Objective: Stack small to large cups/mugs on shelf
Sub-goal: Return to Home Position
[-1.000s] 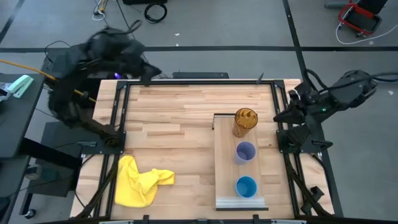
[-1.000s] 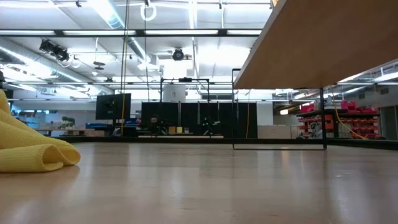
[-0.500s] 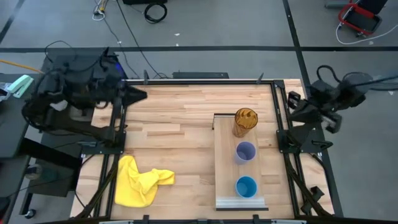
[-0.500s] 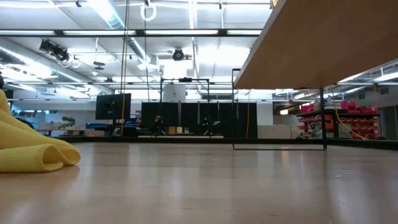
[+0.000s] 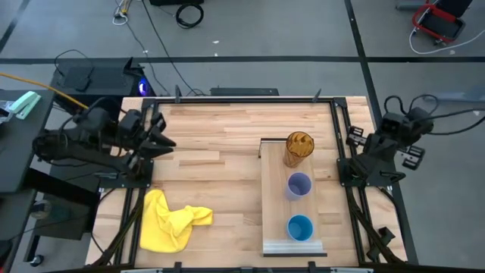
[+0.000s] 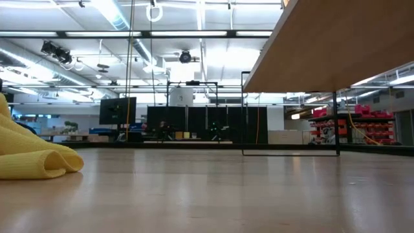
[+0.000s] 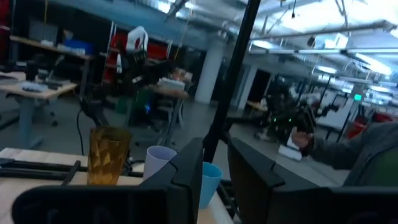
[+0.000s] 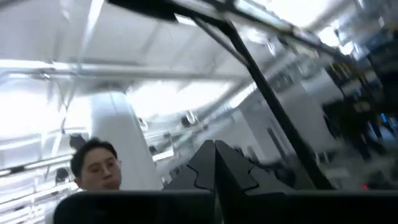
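Three cups stand in a row on the shelf: blue cup, lavender cup, amber tumbler. Left arm jaws narrowly parted, right arm jaws pressed together, both empty at the counter edges. Best to fold home slowly, staying outward of the tumbler.

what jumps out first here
Three cups stand in a row on the pale shelf, on the right half of the table: amber tumbler, lavender cup, blue cup. A crumpled yellow cloth lies on its left; the left gripper and right gripper sit at the side edges.
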